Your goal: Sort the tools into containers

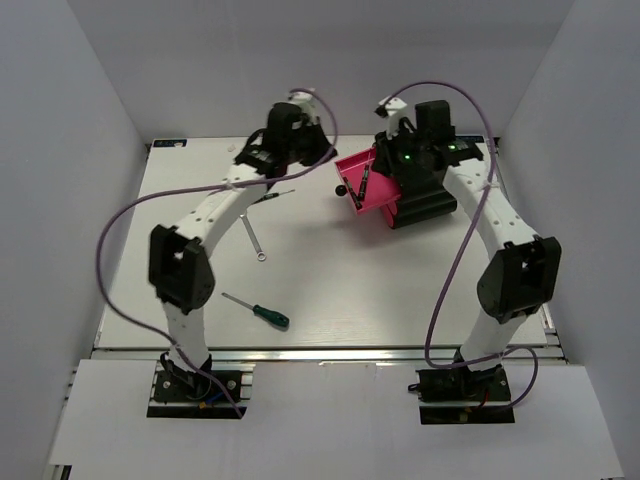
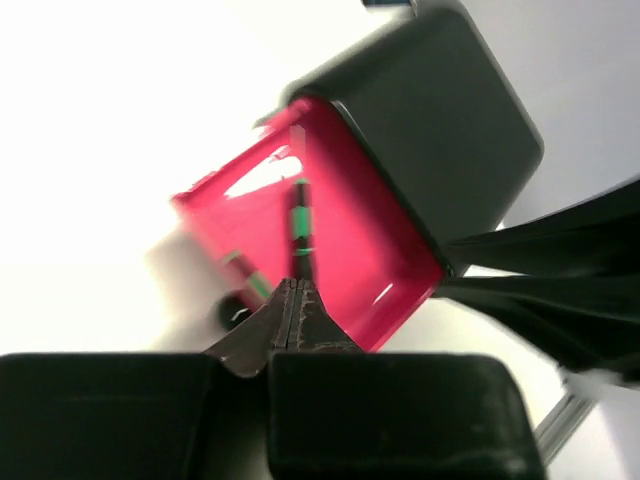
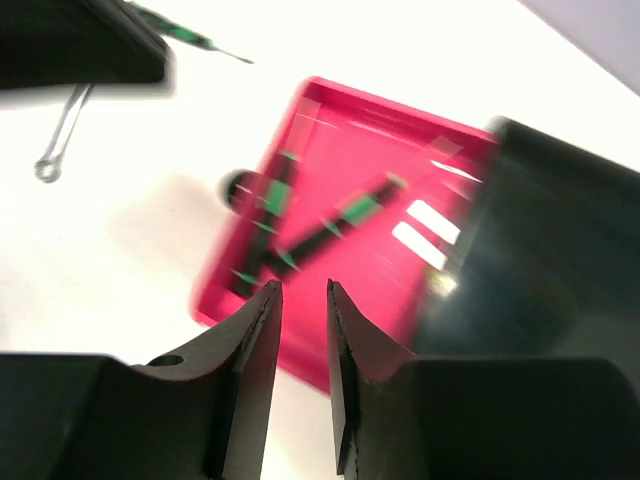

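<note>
Precision screwdriver (image 1: 272,196) lies just beside the left pincer (image 2: 297,285), closed on nothing, its tip aimed at the drawer (image 1: 381,196) under the right pincer (image 3: 300,290), parted and empty.

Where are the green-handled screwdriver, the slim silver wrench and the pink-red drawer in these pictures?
green-handled screwdriver (image 1: 268,316), top view, on its green handle.
slim silver wrench (image 1: 252,237), top view, middle of its shaft.
pink-red drawer (image 1: 378,203), top view, bare floor near its front.
</note>
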`<state>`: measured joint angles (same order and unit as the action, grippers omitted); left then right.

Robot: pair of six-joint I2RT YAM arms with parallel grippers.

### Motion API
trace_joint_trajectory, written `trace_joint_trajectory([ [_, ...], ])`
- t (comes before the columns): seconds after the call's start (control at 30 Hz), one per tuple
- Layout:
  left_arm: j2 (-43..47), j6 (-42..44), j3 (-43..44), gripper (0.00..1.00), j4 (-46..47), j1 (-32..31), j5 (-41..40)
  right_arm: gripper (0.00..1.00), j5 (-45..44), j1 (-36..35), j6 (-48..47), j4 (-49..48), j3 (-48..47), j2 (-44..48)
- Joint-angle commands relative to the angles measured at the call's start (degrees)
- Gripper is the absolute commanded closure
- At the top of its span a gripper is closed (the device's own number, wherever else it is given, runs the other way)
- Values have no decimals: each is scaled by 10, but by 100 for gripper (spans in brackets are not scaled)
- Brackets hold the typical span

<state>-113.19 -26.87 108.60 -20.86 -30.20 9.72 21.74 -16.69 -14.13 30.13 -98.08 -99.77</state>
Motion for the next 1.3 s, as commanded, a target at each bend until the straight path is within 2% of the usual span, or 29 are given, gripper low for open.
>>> trace_joint_trajectory([
  [0.0,127,-63,-115,94,45,74,-26,69,-24,-36,12,12,-45,-24],
  [0.1,166,-88,-201,87,57,101,-4,68,-62,-48,40,36,-92,-71],
  [0.2,205,-90,-245,68,60,101,-8,70,-127,-59,57,76,-146,-126],
  [0.23,220,-92,-269,61,62,101,-11,72,-145,-62,60,76,-148,-129],
  [0.4,251,-102,-326,46,72,101,-22,73,-208,-71,102,57,-115,-119],
  [0.57,255,-107,-341,43,72,101,-22,71,-245,-73,161,54,-112,-130],
  [0.73,258,-107,-343,43,72,101,-28,63,-273,-80,196,47,-116,-144],
  [1.27,260,-106,-351,42,64,101,-37,64,-279,-80,239,35,-147,-199],
])
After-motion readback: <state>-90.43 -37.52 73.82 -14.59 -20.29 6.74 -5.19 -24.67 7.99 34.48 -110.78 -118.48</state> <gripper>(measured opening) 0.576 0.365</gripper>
